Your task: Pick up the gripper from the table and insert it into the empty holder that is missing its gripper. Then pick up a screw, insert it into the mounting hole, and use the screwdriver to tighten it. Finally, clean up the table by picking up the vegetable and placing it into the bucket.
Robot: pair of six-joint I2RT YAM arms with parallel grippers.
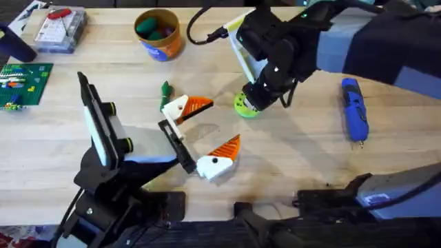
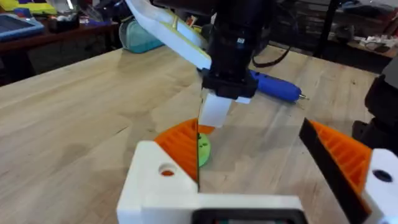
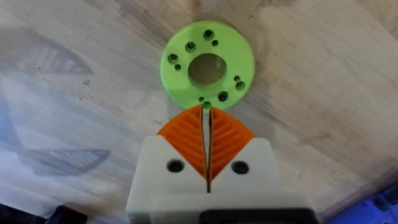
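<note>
My right gripper (image 1: pixel 256 98) reaches down from the far right, shut, its orange pads (image 3: pixel 186 140) pressed together with the tips (image 3: pixel 206 112) at the rim of a lime-green disc (image 3: pixel 208 62). My left gripper (image 1: pixel 224 122) stands wide open just left of the disc, its two white fingers (image 2: pixel 163 180) mounted on a black bar, the holder (image 1: pixel 176 143). The dark-green vegetable (image 1: pixel 165 89) lies beside the far finger. The blue screwdriver (image 1: pixel 355 110) lies at the right. The bucket (image 1: pixel 160 43) stands at the back with green and red items inside. No screw or loose gripper piece can be made out.
A clear plastic box with a red-handled tool (image 1: pixel 60 29) sits at the back left, with a green board (image 1: pixel 24 83) below it. A black cable (image 1: pixel 196 31) loops near the bucket. Bare wood lies between the disc and the screwdriver (image 2: pixel 277 87).
</note>
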